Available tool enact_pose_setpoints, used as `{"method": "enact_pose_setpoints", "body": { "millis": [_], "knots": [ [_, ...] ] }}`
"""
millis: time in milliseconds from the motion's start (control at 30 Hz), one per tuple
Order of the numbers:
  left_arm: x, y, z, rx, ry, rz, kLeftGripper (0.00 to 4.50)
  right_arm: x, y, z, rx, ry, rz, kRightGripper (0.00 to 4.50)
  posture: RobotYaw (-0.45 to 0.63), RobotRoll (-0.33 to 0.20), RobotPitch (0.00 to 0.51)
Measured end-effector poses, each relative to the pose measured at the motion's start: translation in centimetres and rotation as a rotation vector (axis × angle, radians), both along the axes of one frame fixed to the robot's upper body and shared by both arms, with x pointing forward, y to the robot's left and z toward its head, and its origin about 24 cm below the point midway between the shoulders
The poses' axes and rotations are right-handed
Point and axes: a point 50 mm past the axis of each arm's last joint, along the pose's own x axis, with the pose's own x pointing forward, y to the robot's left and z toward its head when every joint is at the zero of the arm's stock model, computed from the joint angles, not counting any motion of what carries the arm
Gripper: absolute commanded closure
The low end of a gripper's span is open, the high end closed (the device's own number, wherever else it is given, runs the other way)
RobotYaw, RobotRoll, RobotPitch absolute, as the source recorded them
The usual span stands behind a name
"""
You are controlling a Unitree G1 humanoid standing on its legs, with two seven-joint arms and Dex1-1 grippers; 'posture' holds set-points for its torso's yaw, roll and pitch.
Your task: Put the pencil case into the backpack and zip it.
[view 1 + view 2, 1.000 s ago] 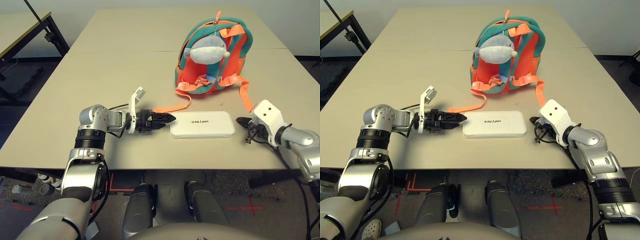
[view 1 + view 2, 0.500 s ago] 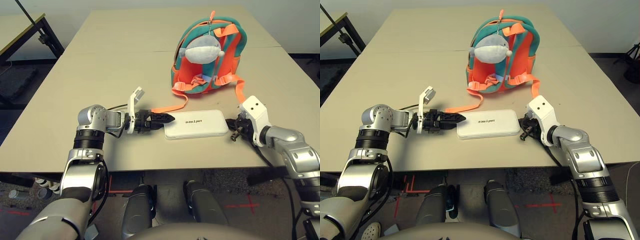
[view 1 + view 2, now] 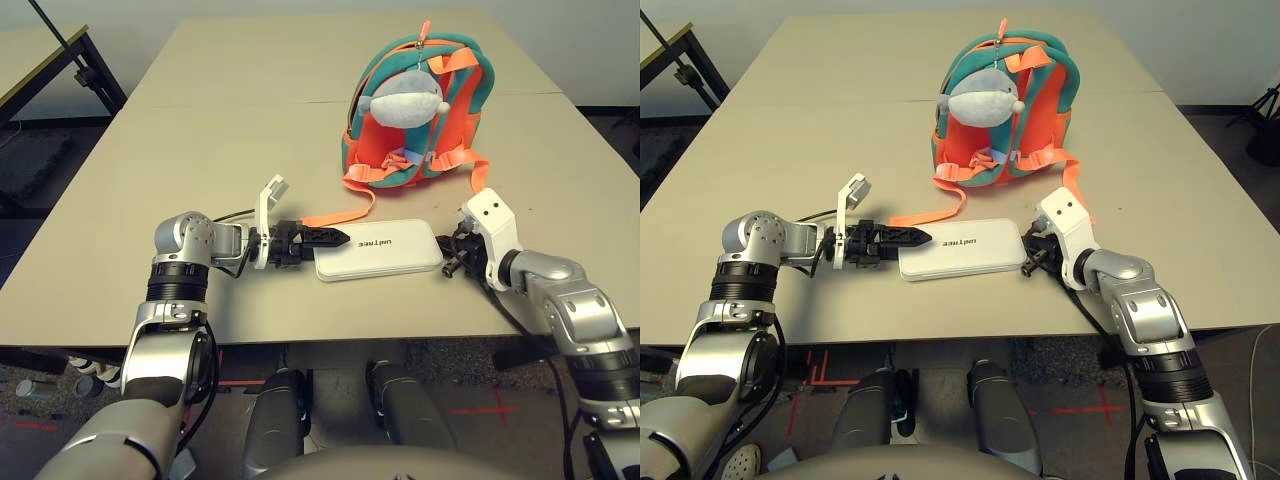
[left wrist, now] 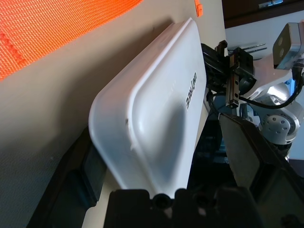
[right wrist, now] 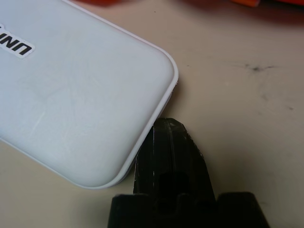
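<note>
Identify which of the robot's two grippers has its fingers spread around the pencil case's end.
The left gripper: open astride the pencil case; the right gripper is shut.

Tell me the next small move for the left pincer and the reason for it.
Probably close the left pincer on the pencil case. In the left wrist view the case's end sits between the open fingers, and the shut right pincer presses against the opposite end. The case lies flat on the table, in front of the backpack, so it needs gripping before lifting.
</note>
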Motion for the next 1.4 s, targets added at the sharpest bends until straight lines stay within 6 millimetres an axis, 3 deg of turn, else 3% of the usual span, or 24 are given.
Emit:
{"method": "enact_pose_setpoints", "body": {
  "millis": [300, 400, 533, 667, 1033, 1167, 1400],
  "knots": [
    [-0.2, 0.0, 0.1, 0.003, -0.013, -0.004, 0.0, 0.0, 0.5, 0.0, 0.019, 0.005, -0.009, 4.46, -0.21, 0.0, 0.145],
    [-0.2, 0.0, 0.0, 0.003, -0.012, -0.004, 0.61, 0.0, 0.5, 0.0, 0.019, 0.005, -0.009, 4.5, -0.21, 0.0, 0.145],
    [-0.5, -0.5, -0.6, -0.016, 0.013, -0.013, 2.14, 0.1, 0.6, 0.1, 0.019, -0.004, -0.005, 4.5, -0.21, 0.0, 0.146],
    [-0.4, -0.5, 0.3, -0.081, -0.012, -0.015, 3.28, 0.1, 0.6, 0.0, 0.017, -0.004, -0.005, 4.5, -0.21, 0.0, 0.146],
    [0.1, -0.5, 1.0, -0.088, -0.05, 0.0, 3.31, 0.2, 0.7, 0.0, 0.012, -0.015, 0.003, 4.5, -0.21, 0.0, 0.146],
    [0.8, 0.0, 2.3, -0.076, -0.098, 0.043, 3.31, 0.5, 0.7, 0.1, -0.034, -0.052, 0.026, 3.57, -0.21, 0.0, 0.146],
    [1.0, 2.3, 5.7, -0.038, -0.261, 0.118, 3.31, 0.9, 0.4, 0.3, -0.052, -0.109, 0.027, 1.03, -0.19, 0.0, 0.146]
  ]
}}
